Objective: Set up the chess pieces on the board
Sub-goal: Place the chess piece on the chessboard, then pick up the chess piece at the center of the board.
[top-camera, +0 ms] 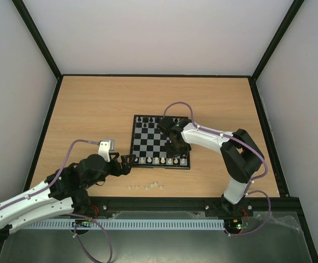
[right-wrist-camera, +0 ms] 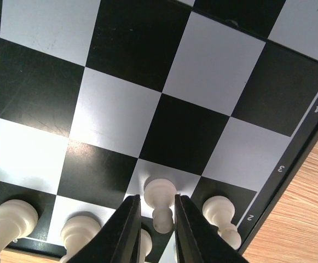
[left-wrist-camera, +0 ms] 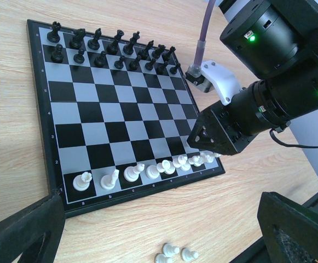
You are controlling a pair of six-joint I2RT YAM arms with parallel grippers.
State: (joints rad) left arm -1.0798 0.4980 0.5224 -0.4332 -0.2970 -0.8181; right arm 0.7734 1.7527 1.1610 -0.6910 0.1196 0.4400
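The board (top-camera: 148,139) has black and pale checks, also seen in the left wrist view (left-wrist-camera: 109,109) and the right wrist view (right-wrist-camera: 115,120). White chess pieces (top-camera: 159,160) line its near row (left-wrist-camera: 142,172). My right gripper (top-camera: 175,149) hangs over the near right corner (left-wrist-camera: 203,153). Its jaws (right-wrist-camera: 157,200) sit close on both sides of a white pawn (right-wrist-camera: 160,189) standing on a pale second-row square. Another white pawn (right-wrist-camera: 219,208) stands to its right. My left gripper (top-camera: 127,163) is wide open and empty (left-wrist-camera: 161,219) by the near left corner.
Several loose white pawns (top-camera: 146,187) lie on the wooden table in front of the board, three showing in the left wrist view (left-wrist-camera: 175,253). Black pieces (top-camera: 148,119) fill the far two rows (left-wrist-camera: 109,49). A black frame (top-camera: 159,204) edges the table.
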